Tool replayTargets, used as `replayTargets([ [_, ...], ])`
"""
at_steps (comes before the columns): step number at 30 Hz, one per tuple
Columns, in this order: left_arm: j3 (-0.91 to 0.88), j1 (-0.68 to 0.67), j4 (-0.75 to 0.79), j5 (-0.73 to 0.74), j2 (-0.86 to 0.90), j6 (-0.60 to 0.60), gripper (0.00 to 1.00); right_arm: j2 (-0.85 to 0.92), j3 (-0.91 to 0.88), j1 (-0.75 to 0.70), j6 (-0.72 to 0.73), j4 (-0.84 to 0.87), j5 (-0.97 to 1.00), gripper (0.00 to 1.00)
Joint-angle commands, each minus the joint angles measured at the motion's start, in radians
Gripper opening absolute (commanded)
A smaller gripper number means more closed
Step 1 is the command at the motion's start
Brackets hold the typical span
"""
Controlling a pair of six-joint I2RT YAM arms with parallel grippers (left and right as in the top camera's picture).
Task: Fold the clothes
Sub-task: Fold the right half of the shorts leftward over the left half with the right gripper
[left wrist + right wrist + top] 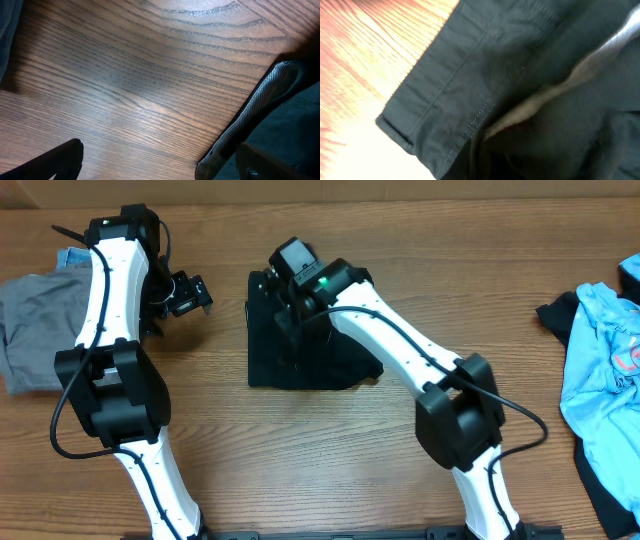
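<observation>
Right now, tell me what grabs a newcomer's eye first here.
The black garment lies mid-table, with the right gripper low over its far edge. The left gripper hangs open over the table beside it. A grey garment sits at the left edge and a light blue shirt at the right.

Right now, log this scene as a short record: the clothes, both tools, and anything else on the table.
clothes: black garment, gathered in a roughly square pile mid-table
left tool: open, holding nothing, over bare wood left of the pile
right tool: down at the pile's upper left; all but shut
other items: grey garment far left; light blue shirt far right
</observation>
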Motion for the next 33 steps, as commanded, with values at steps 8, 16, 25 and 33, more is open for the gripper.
replayTargets([
  [8,0.010,-0.002,-0.004,0.005,-0.020,0.037,1.00,0.061,-0.003,0.005,0.004,0.047,-0.141,0.22],
  [16,0.010,-0.002,-0.006,0.005,-0.020,0.037,1.00,0.059,0.005,0.016,-0.112,-0.046,-0.257,0.66],
  [25,0.010,-0.050,0.015,0.121,-0.020,0.145,1.00,-0.102,0.095,-0.129,0.109,-0.145,0.101,0.89],
  [33,0.010,-0.055,0.021,0.121,-0.020,0.145,1.00,-0.091,-0.135,-0.257,0.154,-0.010,-0.138,0.90],
])
